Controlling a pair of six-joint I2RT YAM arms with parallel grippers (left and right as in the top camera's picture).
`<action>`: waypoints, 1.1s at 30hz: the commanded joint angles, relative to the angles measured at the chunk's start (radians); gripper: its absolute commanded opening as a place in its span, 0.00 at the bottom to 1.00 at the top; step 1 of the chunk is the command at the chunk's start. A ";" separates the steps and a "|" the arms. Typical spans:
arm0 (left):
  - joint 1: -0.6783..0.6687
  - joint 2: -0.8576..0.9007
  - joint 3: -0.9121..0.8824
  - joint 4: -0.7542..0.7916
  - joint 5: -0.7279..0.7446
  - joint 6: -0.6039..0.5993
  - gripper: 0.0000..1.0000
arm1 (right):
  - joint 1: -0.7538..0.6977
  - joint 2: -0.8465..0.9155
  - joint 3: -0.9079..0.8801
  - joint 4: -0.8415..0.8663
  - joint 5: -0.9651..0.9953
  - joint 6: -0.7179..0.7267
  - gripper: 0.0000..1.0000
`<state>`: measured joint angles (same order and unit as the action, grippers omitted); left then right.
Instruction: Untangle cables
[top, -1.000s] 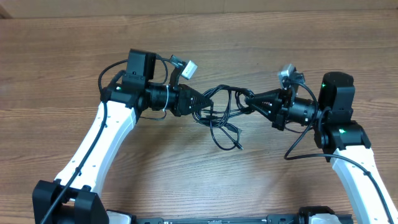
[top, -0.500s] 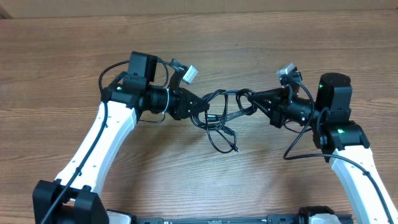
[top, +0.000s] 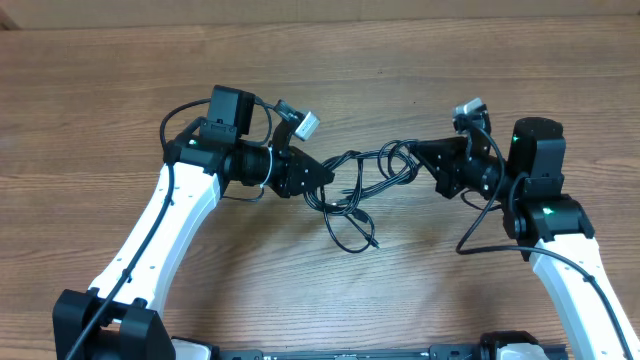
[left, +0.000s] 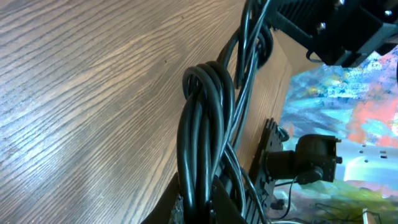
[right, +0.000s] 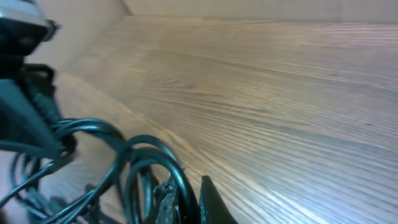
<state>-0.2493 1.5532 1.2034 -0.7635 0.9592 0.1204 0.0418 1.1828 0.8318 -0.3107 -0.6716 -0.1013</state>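
1. The left arm (top: 170, 215), in a white shell, reaches from the near left corner across the wooden table (top: 90, 90) toward the middle. A white camera (top: 307, 124) sticks out beside its wrist.
2. The left gripper (top: 325, 176) points to the right, its jaws clamped tight on the left end of the cables (top: 362, 178). In the left wrist view the cables (left: 205, 124) run up from the bottom edge of the frame as several glossy black cords twisted into one thick rope.
3. The cables are strung between the two grippers over the middle of the table, looping and crossing one another in a loose knot. One loop droops toward the near edge and ends in a small plug (top: 375, 243). Whether that loop touches the wood cannot be told from above.
4. The right gripper (top: 413, 157) points to the left and is pinched closed on the right end of the bundle. In the right wrist view, curved loops of the cables (right: 146, 162) rise beside its dark fingers (right: 211, 205) at the bottom edge.
5. The right arm (top: 560, 240) comes in from the near right corner, with a grey-white camera (top: 468, 107) above its wrist.
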 joint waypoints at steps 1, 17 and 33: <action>0.010 -0.003 0.002 -0.016 -0.051 0.037 0.04 | -0.020 -0.011 0.027 0.001 0.206 0.003 0.04; 0.010 -0.003 0.002 -0.018 -0.055 0.042 0.04 | -0.020 -0.011 0.027 -0.014 0.402 0.003 0.04; 0.011 -0.003 0.002 -0.026 -0.076 0.040 0.04 | -0.020 -0.005 0.027 -0.016 0.650 0.003 0.04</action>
<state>-0.2569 1.5532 1.2034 -0.7708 0.9230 0.1387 0.0540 1.1828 0.8318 -0.3378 -0.2802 -0.1017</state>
